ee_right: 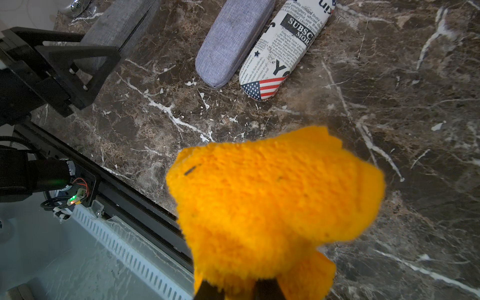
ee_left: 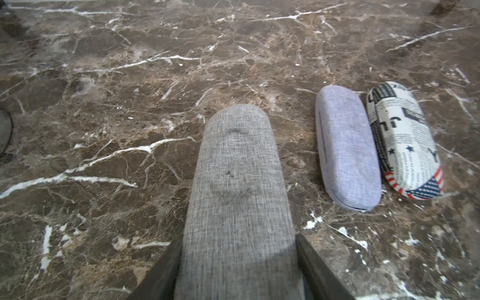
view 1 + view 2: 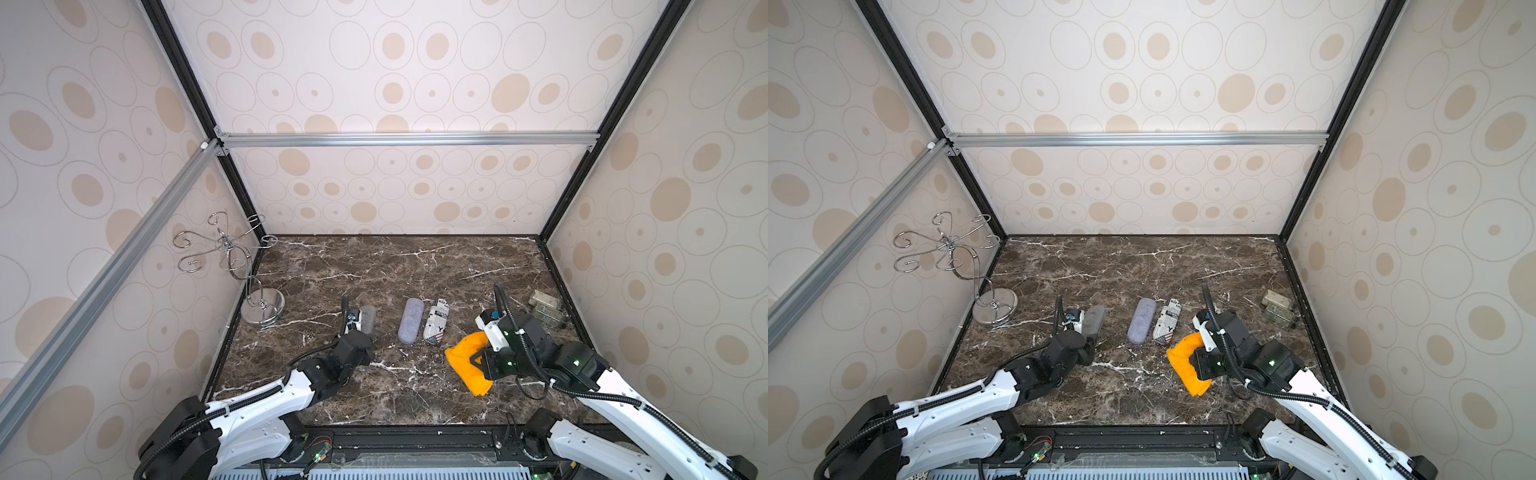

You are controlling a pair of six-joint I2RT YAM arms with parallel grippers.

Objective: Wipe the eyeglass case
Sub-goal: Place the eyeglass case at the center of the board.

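Eyeglass case [image 2: 237, 187], grey weave over a hard shell, sits on the left of the surface [image 3: 374, 266], just right of a wire stand [image 3: 262, 309]. The left gripper [image 2: 239, 237] clamps its near end. It looks light, stiff and grippy, and its top is free. A lilac case [image 2: 346, 148] and a newsprint case [image 2: 405, 140] lie side by side between it and the soft orange cloth [image 1: 272, 197], which is pinched in the right gripper [image 1: 237, 285]. Small blocks [image 3: 546, 309] sit at far right.
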